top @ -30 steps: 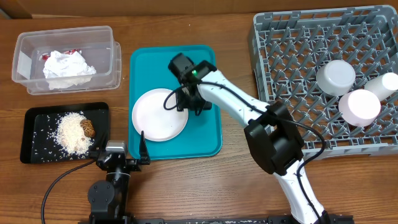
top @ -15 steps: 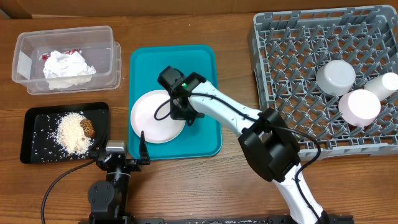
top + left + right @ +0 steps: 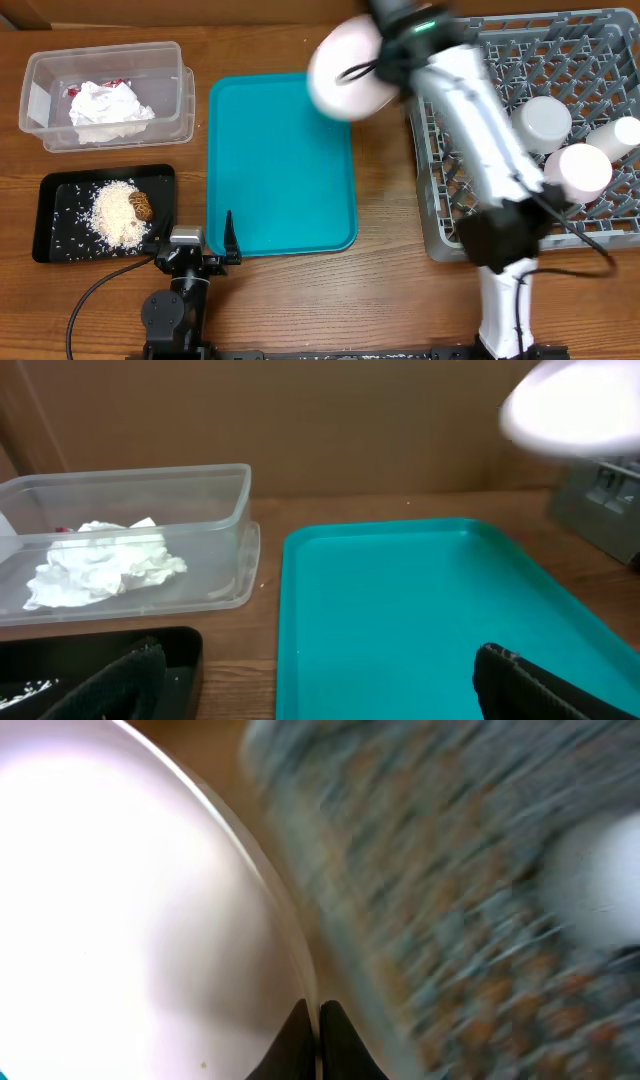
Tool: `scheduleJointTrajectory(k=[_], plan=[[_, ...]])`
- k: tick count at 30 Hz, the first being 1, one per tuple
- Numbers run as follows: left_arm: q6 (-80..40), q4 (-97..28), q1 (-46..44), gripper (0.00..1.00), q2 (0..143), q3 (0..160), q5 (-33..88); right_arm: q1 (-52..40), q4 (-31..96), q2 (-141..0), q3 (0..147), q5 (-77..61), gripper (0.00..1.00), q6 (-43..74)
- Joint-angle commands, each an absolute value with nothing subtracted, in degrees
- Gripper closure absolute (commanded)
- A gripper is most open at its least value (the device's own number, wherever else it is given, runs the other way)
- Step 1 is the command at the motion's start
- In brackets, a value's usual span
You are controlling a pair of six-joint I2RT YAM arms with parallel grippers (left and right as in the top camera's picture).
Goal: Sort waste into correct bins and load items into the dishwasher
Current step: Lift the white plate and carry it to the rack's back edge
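Note:
My right gripper (image 3: 388, 58) is shut on the rim of the round white plate (image 3: 348, 68) and holds it in the air, tilted, at the left edge of the grey dish rack (image 3: 470, 90). In the right wrist view its fingertips (image 3: 317, 1020) pinch the plate (image 3: 130, 890) edge, with the rack (image 3: 450, 870) blurred behind. The left gripper (image 3: 195, 242) hovers above the table's front edge, open and holding nothing (image 3: 320, 690). The clear tub (image 3: 40, 70) holds crumpled napkins (image 3: 108, 108) and a red wrapper (image 3: 72, 90). Rice (image 3: 118, 212) and a brown lump (image 3: 142, 206) lie in the black tray (image 3: 60, 190).
The teal tray (image 3: 280, 160) lies bare between the bins and the rack. Three white or pinkish dishes (image 3: 540, 122) (image 3: 578, 170) (image 3: 625, 135) stand in the rack's right part. From the left wrist, the plate (image 3: 570, 410) shows blurred above the tray (image 3: 420, 610).
The right gripper closed on the plate's rim on the teal tray, then lifted it and swung it up and right to the rack's edge. The left arm stayed still.

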State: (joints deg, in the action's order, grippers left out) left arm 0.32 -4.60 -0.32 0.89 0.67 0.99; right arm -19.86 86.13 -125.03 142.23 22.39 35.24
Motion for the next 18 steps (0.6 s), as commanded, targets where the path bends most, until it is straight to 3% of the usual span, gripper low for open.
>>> scheduleJointTrajectory(k=[1, 8, 18], plan=[[-0.01, -4.38, 0.10, 0.00, 0.25, 0.27, 0.47, -13.91, 85.84, -121.60, 145.29, 33.43, 0.96, 34.00], [-0.01, -4.38, 0.10, 0.00, 0.25, 0.27, 0.47, -4.16, 82.54, -124.03, 141.32, 33.78, 0.96, 34.04], [-0.01, -4.38, 0.10, 0.00, 0.25, 0.27, 0.47, -0.78, 70.89, -124.49, 129.91, 47.64, 0.96, 34.02]])
